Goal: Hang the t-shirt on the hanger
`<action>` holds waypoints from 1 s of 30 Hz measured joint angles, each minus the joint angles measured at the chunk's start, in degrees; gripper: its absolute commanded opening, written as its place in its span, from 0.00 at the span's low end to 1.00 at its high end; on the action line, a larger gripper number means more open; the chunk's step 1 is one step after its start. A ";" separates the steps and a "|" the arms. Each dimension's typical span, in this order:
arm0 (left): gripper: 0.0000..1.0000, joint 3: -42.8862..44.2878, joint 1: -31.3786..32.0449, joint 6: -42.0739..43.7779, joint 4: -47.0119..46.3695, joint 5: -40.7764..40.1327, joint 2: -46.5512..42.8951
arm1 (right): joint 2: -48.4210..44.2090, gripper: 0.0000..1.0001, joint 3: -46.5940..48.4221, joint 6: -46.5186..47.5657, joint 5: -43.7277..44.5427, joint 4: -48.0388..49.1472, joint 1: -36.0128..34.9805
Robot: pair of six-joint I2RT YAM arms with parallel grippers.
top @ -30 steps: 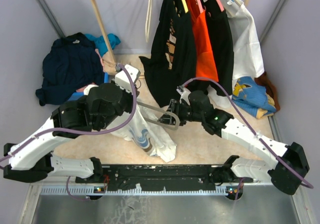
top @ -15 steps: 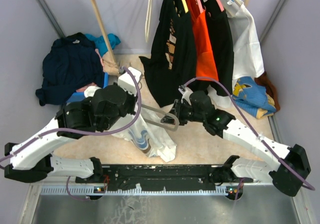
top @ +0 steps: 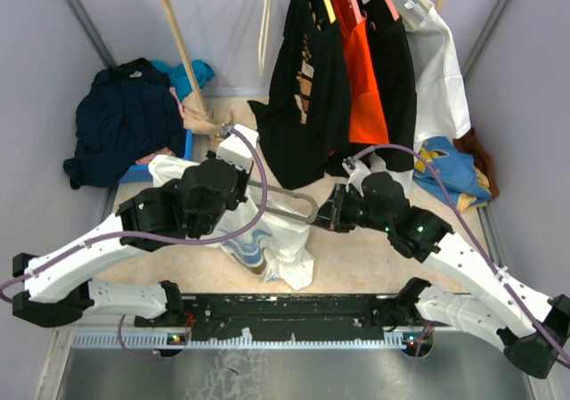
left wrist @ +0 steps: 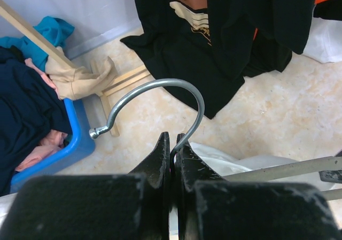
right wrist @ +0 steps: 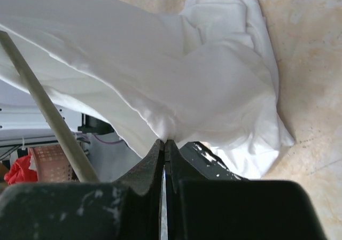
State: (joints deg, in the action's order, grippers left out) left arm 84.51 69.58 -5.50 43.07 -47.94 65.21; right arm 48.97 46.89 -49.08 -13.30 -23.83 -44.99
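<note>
The left gripper [left wrist: 172, 142] was clamped tight on the hanger [left wrist: 288, 168], its fingers squeezing the base of the silver wire hook, which curved up and over to the left above them. One pale arm of the hanger ran off to the right from there. The right gripper [right wrist: 164, 142] was pinched shut on a fold of the white t-shirt [right wrist: 214, 85], with the cloth bunching out from between its jaws and another hanger arm slanting past at the left.

From above, the t-shirt hung draped over the hanger between the two arms. Its lower part trailed onto the beige table [top: 356, 248], with the blue print showing near the bottom.

Beyond the hook hung a black garment [left wrist: 214, 47]. A blue bin [left wrist: 80, 144] holding navy clothing [top: 125, 115] sat off to the left.
</note>
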 measured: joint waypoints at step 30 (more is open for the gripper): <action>0.00 -10.71 0.15 11.89 -19.06 -7.58 -3.74 | 0.20 0.00 16.65 3.56 6.60 -16.74 -0.02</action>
State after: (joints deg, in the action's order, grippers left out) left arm 73.80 69.73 6.39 24.01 -55.53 61.47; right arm 49.17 63.55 -45.52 -6.70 -40.58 -45.01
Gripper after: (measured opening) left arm 0.027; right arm 0.005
